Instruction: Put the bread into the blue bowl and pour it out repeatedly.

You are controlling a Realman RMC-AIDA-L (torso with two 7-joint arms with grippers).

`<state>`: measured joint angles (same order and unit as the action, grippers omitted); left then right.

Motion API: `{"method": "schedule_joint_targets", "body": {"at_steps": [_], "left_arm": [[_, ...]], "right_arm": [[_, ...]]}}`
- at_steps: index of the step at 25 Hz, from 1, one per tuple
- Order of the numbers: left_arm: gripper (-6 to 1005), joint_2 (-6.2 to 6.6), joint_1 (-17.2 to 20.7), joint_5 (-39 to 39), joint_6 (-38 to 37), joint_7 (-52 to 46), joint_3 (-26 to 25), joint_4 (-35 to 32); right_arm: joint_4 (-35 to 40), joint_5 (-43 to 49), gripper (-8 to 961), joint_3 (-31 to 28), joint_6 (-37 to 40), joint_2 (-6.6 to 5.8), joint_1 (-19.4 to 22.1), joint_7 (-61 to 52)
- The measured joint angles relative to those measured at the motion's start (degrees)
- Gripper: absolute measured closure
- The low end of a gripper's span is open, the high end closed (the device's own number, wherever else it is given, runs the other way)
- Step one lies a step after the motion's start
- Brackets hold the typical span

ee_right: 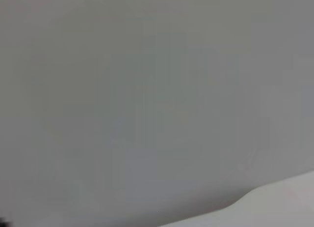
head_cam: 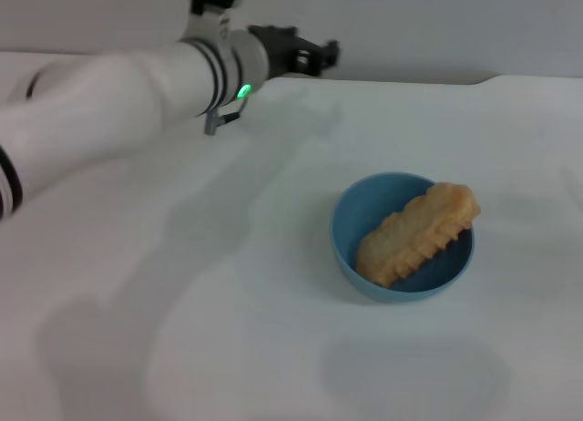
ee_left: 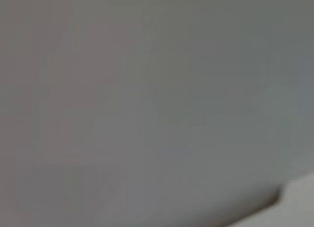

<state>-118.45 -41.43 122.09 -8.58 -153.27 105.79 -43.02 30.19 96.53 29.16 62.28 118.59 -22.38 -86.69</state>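
Observation:
The blue bowl [head_cam: 349, 246] stands upright on the white table, right of centre in the head view. The bread [head_cam: 415, 234] lies inside it, plain tan side up, slanting across the bowl with its far end resting on the rim. My left arm reaches across the upper left, and its gripper [head_cam: 317, 56] hangs raised near the table's back edge, well away from the bowl and to its far left, with nothing in it. My right arm and gripper are out of view. Both wrist views show only a grey wall and a corner of the table.
The white table [head_cam: 182, 302] spreads around the bowl, with a grey wall behind its back edge [head_cam: 437, 78]. My left arm's shadow falls on the table to the left of the bowl.

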Motion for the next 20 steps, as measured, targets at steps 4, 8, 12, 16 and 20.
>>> {"method": "schedule_joint_targets", "body": {"at_steps": [4, 8, 12, 16, 20], "left_arm": [[399, -0.17, 3.6, -0.6, 14.1, -1.1, 7.2, 1.9], [394, -0.19, 7.3, -0.6, 25.1, -3.0, 14.3, 2.1], [318, -0.27, 8.6, -0.6, 32.0, -7.4, 19.3, 4.2], [195, -0.39, 9.2, -0.6, 37.0, -9.6, 23.8, 6.2], [172, -0.49, 10.0, -0.6, 37.7, -10.1, 24.4, 6.8]], "right_arm": [[-7.4, -10.6, 446, -2.1, -2.0, 0.14, -0.2, 19.6], [-14.1, -25.8, 446, -2.4, -1.8, 0.19, 0.4, 37.8], [-19.8, -37.5, 446, -2.4, -1.4, 0.25, 0.2, 51.1], [-22.4, -43.1, 446, -2.4, -1.4, 0.28, 0.0, 54.9], [-23.4, -44.2, 446, -2.4, -1.2, 0.35, 0.4, 55.2]]}}
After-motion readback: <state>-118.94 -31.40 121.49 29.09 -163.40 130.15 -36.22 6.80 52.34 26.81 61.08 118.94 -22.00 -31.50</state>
